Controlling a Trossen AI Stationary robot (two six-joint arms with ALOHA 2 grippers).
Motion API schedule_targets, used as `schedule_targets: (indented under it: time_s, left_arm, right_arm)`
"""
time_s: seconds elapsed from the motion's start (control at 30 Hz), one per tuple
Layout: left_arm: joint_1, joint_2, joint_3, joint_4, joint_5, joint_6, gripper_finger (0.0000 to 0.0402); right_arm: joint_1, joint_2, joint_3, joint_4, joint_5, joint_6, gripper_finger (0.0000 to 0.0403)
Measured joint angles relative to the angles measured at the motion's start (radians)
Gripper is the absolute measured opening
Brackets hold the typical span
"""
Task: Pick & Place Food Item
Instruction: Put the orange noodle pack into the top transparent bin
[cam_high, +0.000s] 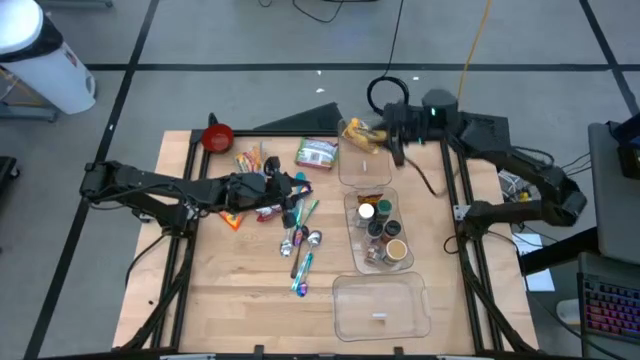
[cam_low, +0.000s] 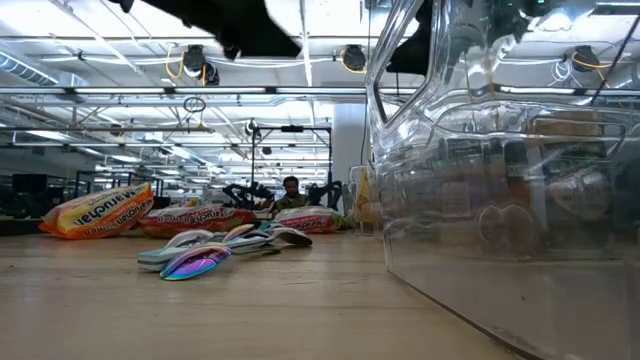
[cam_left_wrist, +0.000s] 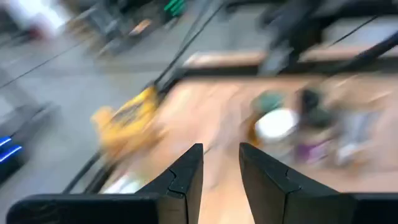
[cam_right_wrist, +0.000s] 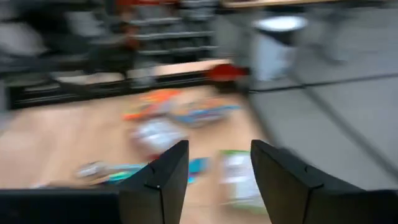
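A wooden table seen from above, two dark robot arms reaching in. At about one o'clock from the table's centre, the right gripper (cam_high: 396, 152) hangs beside a yellow snack bag (cam_high: 362, 132), which rests at the far rim of a clear bin (cam_high: 364, 166). Its own wrist camera shows the fingers (cam_right_wrist: 163, 177) spread apart with nothing between them, so the bag appears just released into or onto that bin. At about eleven o'clock, the left gripper (cam_high: 297, 187) hovers over a scatter of snack packets (cam_high: 252, 163) and colourful spoons (cam_high: 302, 240); its fingers (cam_left_wrist: 186, 177) stand slightly apart, pinching nothing. A green-and-white food pouch (cam_high: 316, 152) lies flat at twelve o'clock, still on the wood. A second bin (cam_high: 379, 231) at three o'clock holds small jars (contents hard to read). The placing step looks nearly finished; next, the right arm likely needs to lift clear, and a remaining packet needs a fresh grasp
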Motion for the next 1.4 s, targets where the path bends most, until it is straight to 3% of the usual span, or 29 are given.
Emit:
schedule_targets:
  time_s: [0.13, 0.2, 0.33, 0.47, 0.7, 0.93, 1.03, 1.4]
  left_arm:
    - [0.024, 0.000, 0.000, -0.166, -0.258, -0.110, 0.0114]
    - [0.051, 0.000, 0.000, -0.244, -0.282, -0.196, 0.0114]
    - [0.116, 0.000, 0.000, -0.434, -0.246, -0.388, 0.0121]
    - [0.186, 0.000, 0.000, -0.671, -0.191, -0.629, 0.0155]
    - [0.253, 0.000, 0.000, -0.930, 0.058, -0.916, 0.0241]
    - [0.254, 0.000, 0.000, -1.101, 0.081, -1.134, 0.0294]
    - [0.254, 0.000, -0.013, -1.180, 0.059, -1.201, 0.0296]
    - [0.281, 0.000, -0.080, -1.097, 0.090, -1.175, 0.0296]
  right_arm:
    - [0.095, -0.116, -0.179, 0.101, -0.034, 0.043, 0.0164]
    - [0.143, -0.171, -0.273, 0.187, -0.017, 0.075, 0.0164]
    - [0.235, -0.259, -0.448, 0.400, 0.060, 0.107, 0.0164]
    - [0.288, -0.310, -0.545, 0.607, 0.141, 0.082, 0.0164]
    - [0.294, -0.342, -0.561, 0.621, 0.151, 0.081, 0.0164]
    - [0.294, -0.329, -0.561, 0.621, 0.151, 0.079, 0.0164]
    - [0.294, -0.329, -0.561, 0.621, 0.151, 0.079, 0.0164]
    - [0.294, -0.329, -0.561, 0.621, 0.151, 0.079, 0.0164]
